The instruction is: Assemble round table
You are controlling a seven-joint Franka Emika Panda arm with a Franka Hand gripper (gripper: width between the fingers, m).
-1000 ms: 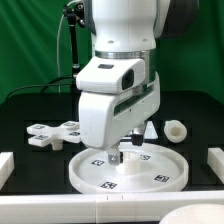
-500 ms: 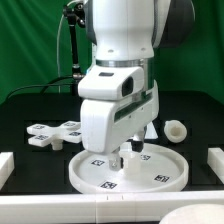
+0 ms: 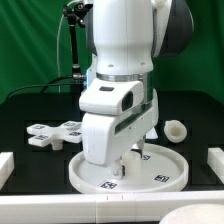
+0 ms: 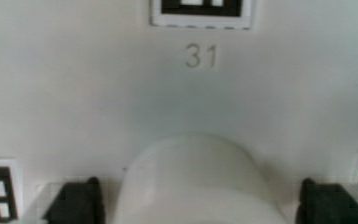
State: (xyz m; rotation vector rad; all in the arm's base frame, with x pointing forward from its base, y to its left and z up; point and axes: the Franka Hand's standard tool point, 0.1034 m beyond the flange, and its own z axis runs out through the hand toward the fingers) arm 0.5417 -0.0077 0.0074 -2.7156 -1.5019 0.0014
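Observation:
The large rimmed round disc (image 3: 170, 172) lies flat at the front middle, tags up. My gripper (image 3: 122, 163) points straight down onto its middle. In the wrist view the disc (image 4: 87, 90) fills the frame, with a tag and the number 31. A white rounded stub (image 4: 197, 175) stands between my black fingers (image 4: 78, 200), with a gap on each side. The gripper (image 4: 197, 200) is open. The short thick cylinder leg (image 3: 175, 128) lies on the black mat at the exterior view's right. The cross-shaped piece (image 3: 55, 132) lies at the left.
White rails stand at the exterior view's left edge (image 3: 8, 165) and right edge (image 3: 214, 160), and a white bar (image 3: 110, 208) runs along the front. The arm's body hides the mat behind the disc.
The hand has sunk slightly over the disc's middle. The disc, the leg and the cross-shaped piece have not moved.

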